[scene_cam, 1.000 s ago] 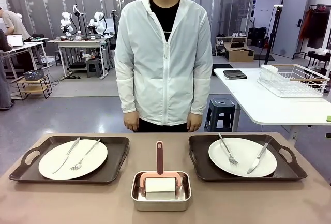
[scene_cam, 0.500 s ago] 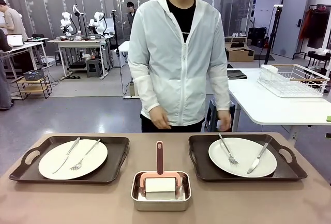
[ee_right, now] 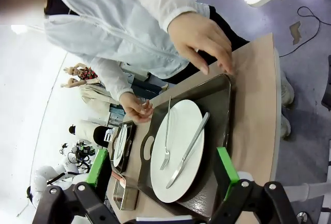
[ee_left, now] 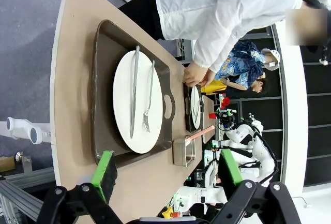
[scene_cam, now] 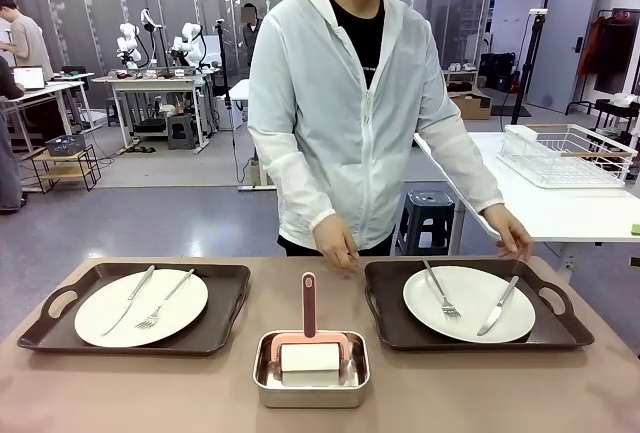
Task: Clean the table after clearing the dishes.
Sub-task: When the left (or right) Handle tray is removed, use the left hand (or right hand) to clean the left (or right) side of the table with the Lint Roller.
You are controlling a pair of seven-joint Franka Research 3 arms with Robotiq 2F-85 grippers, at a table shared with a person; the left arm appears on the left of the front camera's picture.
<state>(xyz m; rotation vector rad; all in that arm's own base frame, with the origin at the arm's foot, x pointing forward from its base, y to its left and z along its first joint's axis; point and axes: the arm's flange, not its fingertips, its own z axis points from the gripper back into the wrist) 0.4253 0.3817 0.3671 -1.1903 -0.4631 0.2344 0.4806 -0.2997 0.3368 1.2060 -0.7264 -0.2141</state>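
Two brown trays lie on the desk (scene_cam: 150,393) in the front view, their long sides running across it. On the left tray (scene_cam: 228,288), the left plate (scene_cam: 110,318) carries a knife (scene_cam: 128,299) and a fork (scene_cam: 163,301), which lie side by side, slanting from near left to far right. On the right tray (scene_cam: 385,303), the right plate (scene_cam: 468,293) holds a second fork (scene_cam: 440,288) and a second knife (scene_cam: 497,305), spread in a V that opens toward the person (scene_cam: 350,103). The person leans in with one hand (scene_cam: 338,246) and the other hand (scene_cam: 510,233) at that tray's far rim. Between the trays sits a steel pan (scene_cam: 311,385) with a roller (scene_cam: 310,356), its handle pointing away from the robot.

From the left wrist, the left pincer (ee_left: 166,164) is spread with nothing between its pads. The left tray runs up the picture beyond it, cutlery along the same line.

From the right wrist, the right pincer (ee_right: 161,166) is spread too, bare, short of the right tray.
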